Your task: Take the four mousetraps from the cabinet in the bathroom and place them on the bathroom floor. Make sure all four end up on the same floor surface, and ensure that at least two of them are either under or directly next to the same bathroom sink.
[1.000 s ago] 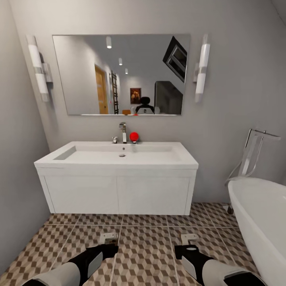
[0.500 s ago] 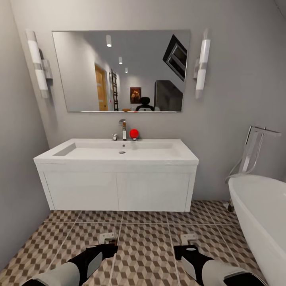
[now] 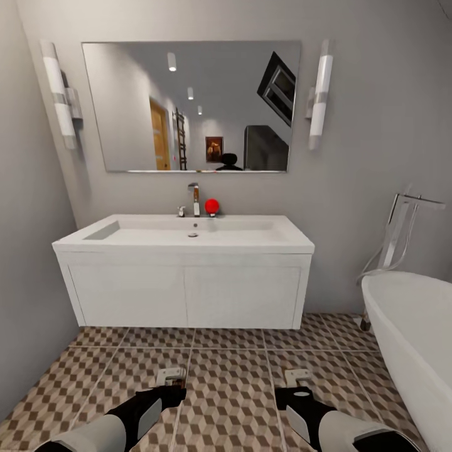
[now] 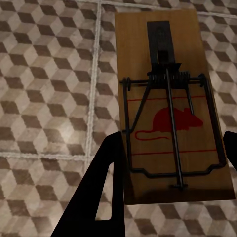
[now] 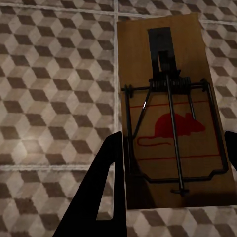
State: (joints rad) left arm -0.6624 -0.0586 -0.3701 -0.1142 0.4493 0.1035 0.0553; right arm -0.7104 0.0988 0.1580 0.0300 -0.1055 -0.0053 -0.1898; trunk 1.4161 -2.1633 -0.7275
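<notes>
The camera moved: the white flat sink point(image 3: 188, 235) and big wall mirror point(image 3: 191, 107) slid up, showing more brown cube-tiled floor point(image 3: 229, 376).

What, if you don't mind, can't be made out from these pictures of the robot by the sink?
- Left gripper, head view: its mousetrap is mostly hidden behind the fingers.
- Right gripper, head view: its mousetrap likewise.
- Bathtub: cut off by the picture's right edge.
- Red object by the faucet: too small to identify.
</notes>
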